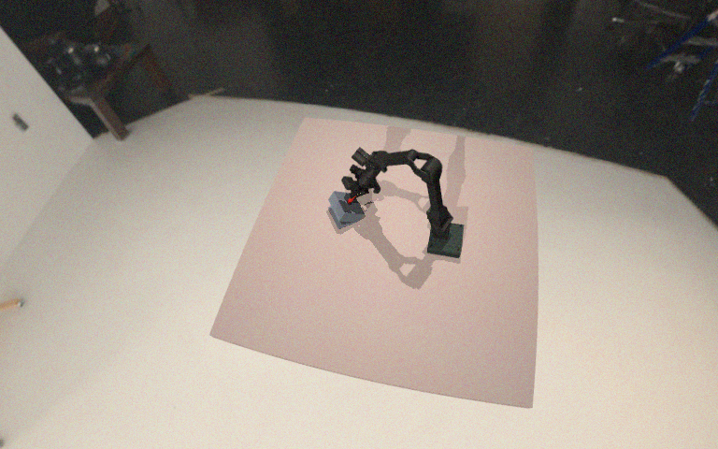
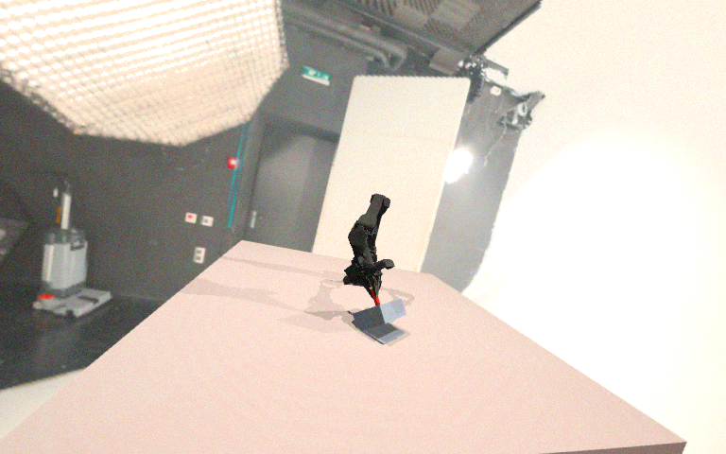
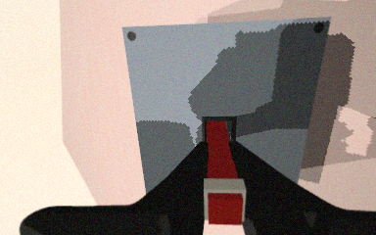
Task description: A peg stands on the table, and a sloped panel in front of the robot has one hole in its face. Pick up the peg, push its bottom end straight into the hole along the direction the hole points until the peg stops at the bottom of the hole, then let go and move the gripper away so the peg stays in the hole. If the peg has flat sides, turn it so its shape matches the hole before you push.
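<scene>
The red square-sided peg (image 1: 351, 199) (image 2: 376, 301) (image 3: 218, 162) has a pale grey band round its near end. My gripper (image 1: 356, 195) (image 2: 373, 290) (image 3: 218, 145) is shut on it, fingers on both sides. The blue-grey sloped panel (image 1: 337, 201) (image 2: 394, 310) (image 3: 164, 78) is just beyond the fingertips. Its dark square hole (image 3: 233, 129) shows in the wrist view. The peg's far end lies over the hole opening, nearer its left edge, with a dark gap at the right. Their sides look nearly parallel. How deep the end sits cannot be told; the fingers hide the lower part of the hole.
The panel's base plate (image 2: 389, 335) rests on the pink table top (image 1: 380, 327) (image 2: 256, 385). The arm's dark green base (image 1: 447, 246) stands to the right of the panel in the top view. Shadows of the arm cross the panel face. Two dark screw dots mark the panel's top corners.
</scene>
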